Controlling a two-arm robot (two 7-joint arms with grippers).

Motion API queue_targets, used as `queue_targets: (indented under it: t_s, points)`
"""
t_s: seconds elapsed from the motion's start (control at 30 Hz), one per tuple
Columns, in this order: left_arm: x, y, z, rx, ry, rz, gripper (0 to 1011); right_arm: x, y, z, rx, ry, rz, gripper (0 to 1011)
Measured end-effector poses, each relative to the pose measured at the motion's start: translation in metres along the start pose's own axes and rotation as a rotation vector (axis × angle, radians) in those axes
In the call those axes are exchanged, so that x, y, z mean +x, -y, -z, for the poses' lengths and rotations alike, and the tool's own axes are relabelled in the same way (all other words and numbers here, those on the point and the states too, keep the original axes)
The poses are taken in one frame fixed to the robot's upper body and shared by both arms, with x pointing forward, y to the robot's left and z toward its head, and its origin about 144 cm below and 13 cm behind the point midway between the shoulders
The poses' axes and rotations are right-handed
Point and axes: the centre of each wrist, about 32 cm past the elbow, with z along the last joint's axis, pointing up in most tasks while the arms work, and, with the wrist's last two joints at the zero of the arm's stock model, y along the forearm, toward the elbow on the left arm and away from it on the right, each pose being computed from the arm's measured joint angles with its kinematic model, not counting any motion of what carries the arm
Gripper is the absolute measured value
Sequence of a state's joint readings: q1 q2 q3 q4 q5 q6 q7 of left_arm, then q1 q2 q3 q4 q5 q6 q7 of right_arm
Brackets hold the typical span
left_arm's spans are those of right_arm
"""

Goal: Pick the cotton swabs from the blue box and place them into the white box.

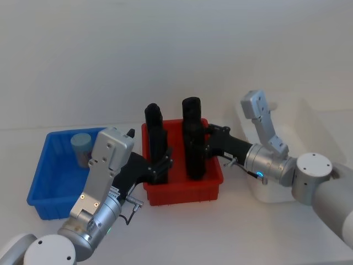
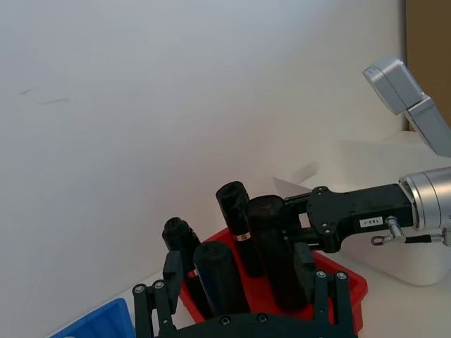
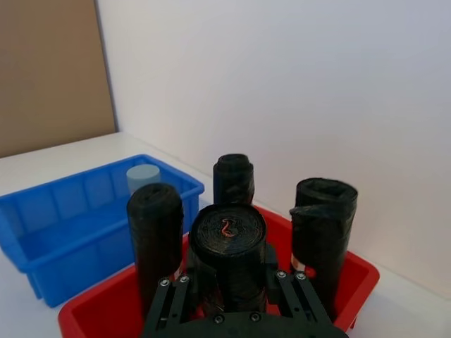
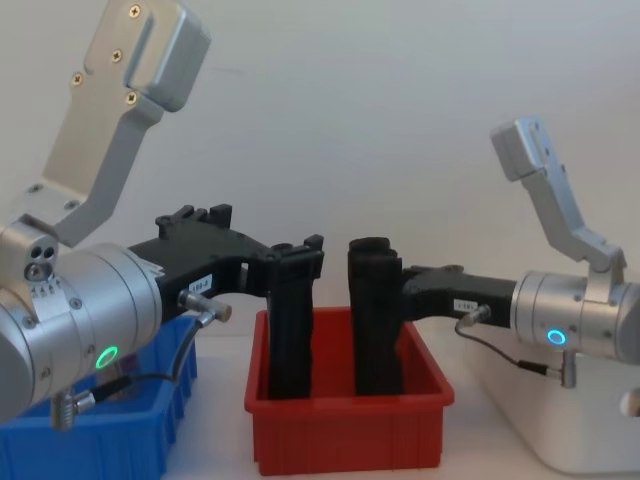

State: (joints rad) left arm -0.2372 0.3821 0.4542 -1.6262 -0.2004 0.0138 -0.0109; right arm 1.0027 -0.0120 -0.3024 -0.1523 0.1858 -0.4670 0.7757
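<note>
The right hand grips a black roll in the red bin — left hand (image 1: 163, 165) open and empty; the swab jar (image 1: 81, 144) stands upright in the blue box (image 1: 47, 182), nearer the left.

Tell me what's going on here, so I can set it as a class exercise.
Both arms are at the red bin, not the blue box. The left gripper is open and empty; the right gripper has its fingers round an upright black roll, among the rolls standing in that bin. A jar of cotton swabs sits untouched in the blue box, and the white box lies behind the right arm.
</note>
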Motion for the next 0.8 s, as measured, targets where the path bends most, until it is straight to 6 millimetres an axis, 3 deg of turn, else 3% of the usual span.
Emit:
queue_targets:
  t_s: [0.5,0.8]
  points:
    - [0.0,0.0,0.0,0.0,0.0,0.0,1004,0.004,0.01,-0.02,0.146,0.019,0.098,487]
    - [0.0,0.0,0.0,0.0,0.0,0.0,1004,-0.007,0.027,-0.048,0.24,0.033,0.168,487]
